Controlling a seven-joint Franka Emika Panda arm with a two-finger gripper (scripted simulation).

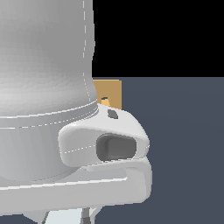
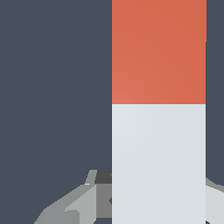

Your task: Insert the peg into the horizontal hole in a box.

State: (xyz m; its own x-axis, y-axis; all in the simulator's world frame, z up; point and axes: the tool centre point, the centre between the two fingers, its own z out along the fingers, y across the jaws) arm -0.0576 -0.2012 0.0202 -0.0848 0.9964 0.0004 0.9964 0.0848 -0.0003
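Note:
In the wrist view the peg fills the middle, with its orange-red end (image 2: 159, 52) away from the fingers and its white part (image 2: 159, 162) between them. My gripper (image 2: 159, 186) is shut on the white part, and a grey finger (image 2: 83, 199) shows on each side, touching the peg. In the exterior view my arm and the hand's housing (image 1: 105, 148) fill most of the frame. Behind them the tan box (image 1: 110, 89) shows only a corner, with its small hole (image 1: 104, 99) just above the housing. A pale strip (image 1: 65, 217) at the bottom edge may be the peg.
A dark blue-grey floor (image 1: 183, 144) spreads over the exterior view's right and lies behind the peg in the wrist view (image 2: 52, 87). The arm's white body (image 1: 43, 87) hides the exterior view's left.

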